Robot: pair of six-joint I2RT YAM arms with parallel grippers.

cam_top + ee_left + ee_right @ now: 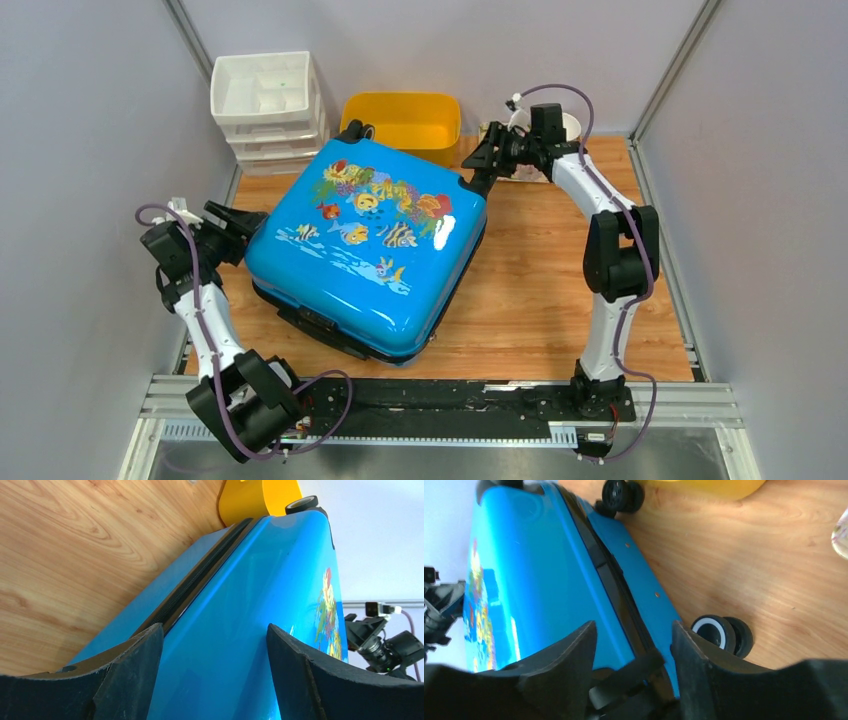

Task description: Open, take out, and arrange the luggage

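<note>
Top external view: the shut blue luggage (365,250) lies flat on the table (560,290). The left gripper (238,224) and right gripper (480,165) stand wide apart at its edges.

The scene contains one glossy bright-blue hard-shell suitcase (365,245), one yellow plastic tub (402,118), one white plastic stacked-tray unit (265,105) and one wooden tabletop (540,290). Two black two-finger grippers appear: the left gripper (214,630) and the right gripper (634,625). The suitcase shows two black twin-wheel casters (620,495), (723,634).

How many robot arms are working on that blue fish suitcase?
2. The left arm reaches to the suitcase's left edge; the right arm bends round to its far right corner, near the yellow tub. None seems hidden.
</note>
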